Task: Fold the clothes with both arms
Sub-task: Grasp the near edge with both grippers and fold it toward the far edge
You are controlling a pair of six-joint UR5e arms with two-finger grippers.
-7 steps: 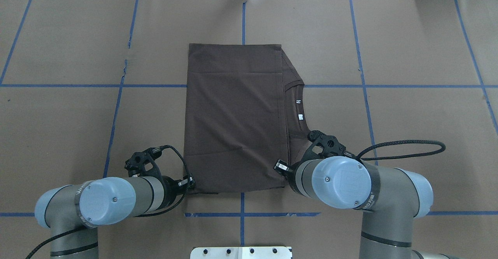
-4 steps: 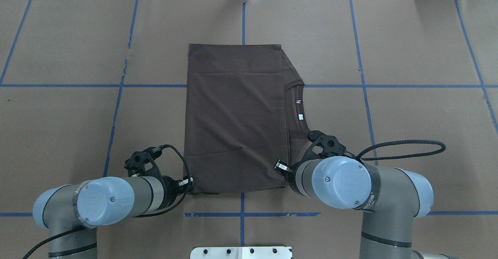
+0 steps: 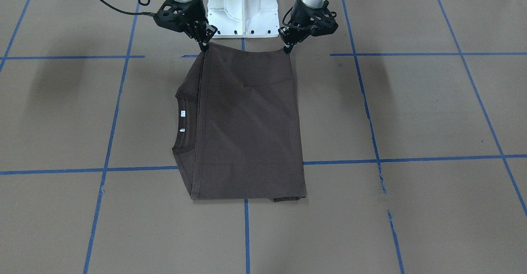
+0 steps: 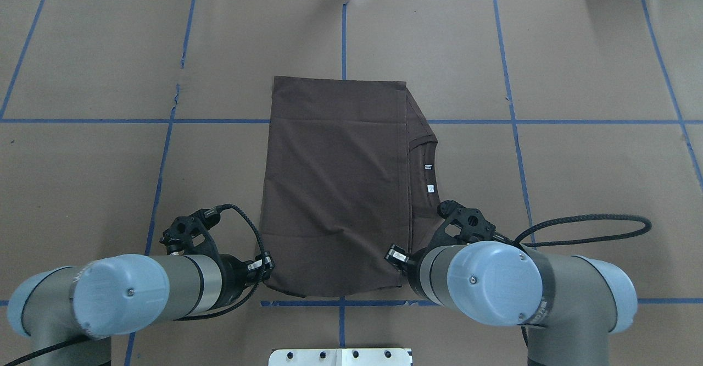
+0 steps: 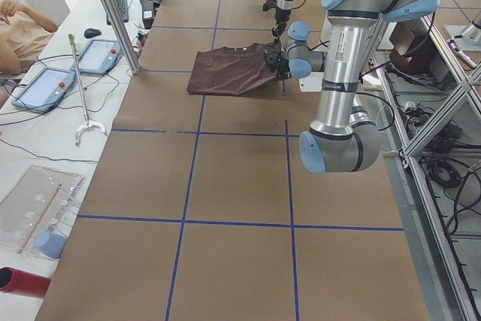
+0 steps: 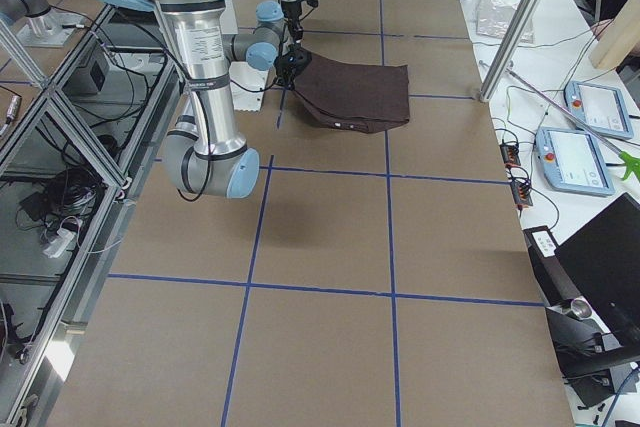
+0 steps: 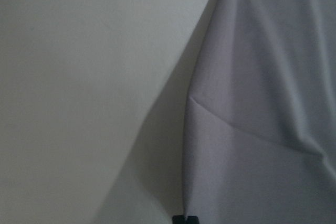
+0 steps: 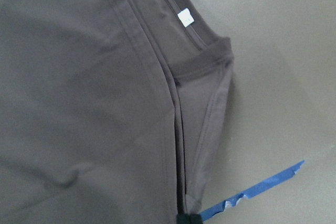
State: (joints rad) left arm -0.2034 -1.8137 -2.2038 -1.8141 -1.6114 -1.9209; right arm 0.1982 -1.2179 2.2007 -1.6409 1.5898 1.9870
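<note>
Overhead I can't see the near corners of the T-shirt (image 4: 335, 190); the front view shows left fingers (image 3: 285, 49) and right fingers (image 3: 204, 46) each clenched on one. It has slid over the worktop (image 4: 576, 179) toward the pedestal (image 3: 243, 6).

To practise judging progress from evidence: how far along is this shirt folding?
Done: the T-shirt is already folded into a rectangle, with its white neck tags showing along one side. In hand: the left gripper and right gripper each pinch a corner of the edge nearest the robot, held slightly raised. Left: probably carrying that edge over to the far edge, then releasing.
</note>
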